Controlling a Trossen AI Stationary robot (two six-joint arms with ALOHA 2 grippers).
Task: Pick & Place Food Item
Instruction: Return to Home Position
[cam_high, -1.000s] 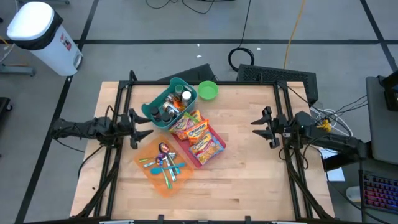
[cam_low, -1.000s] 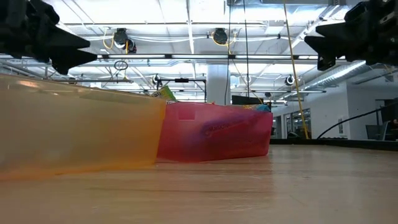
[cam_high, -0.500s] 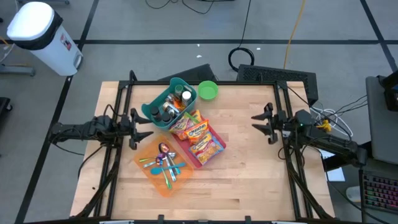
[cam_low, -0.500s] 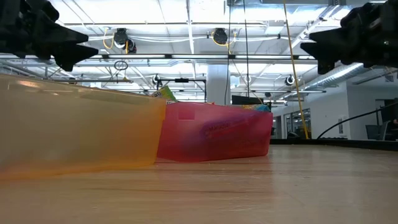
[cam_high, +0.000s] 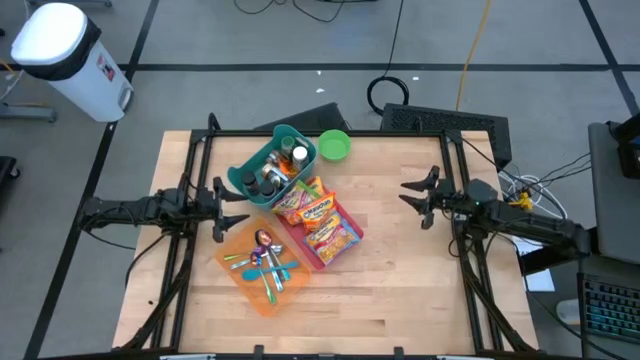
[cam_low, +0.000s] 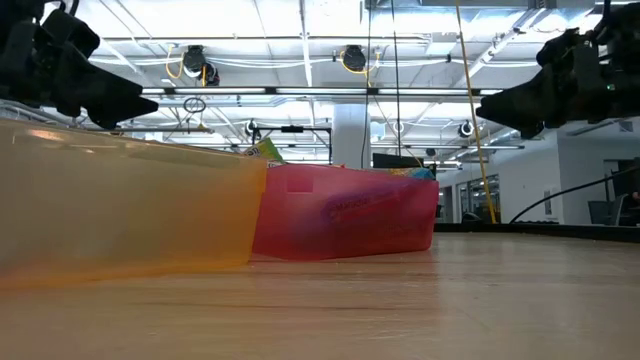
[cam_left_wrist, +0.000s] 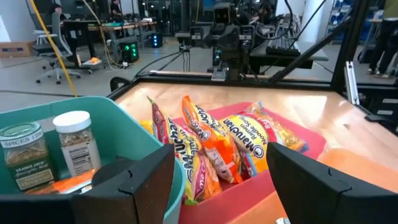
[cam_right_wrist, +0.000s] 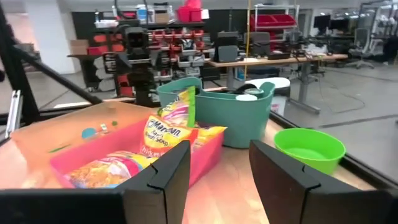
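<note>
Maruchan noodle packets (cam_left_wrist: 249, 134) fill the red bin (cam_low: 340, 215), left hand (cam_high: 232, 208) and right hand (cam_high: 410, 200) both spread.

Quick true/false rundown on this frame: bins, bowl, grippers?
1. Spoons lie in the orange bin. True.
2. Noodle packets sit in the green bowl. False: they are in the red bin.
3. Left gripper and right gripper are both open, holding nothing. True.
4. The teal bin is empty. False: it holds spice jars.
5. The right gripper hovers over the orange bin. False: it is off to the right, away from all the bins.
</note>
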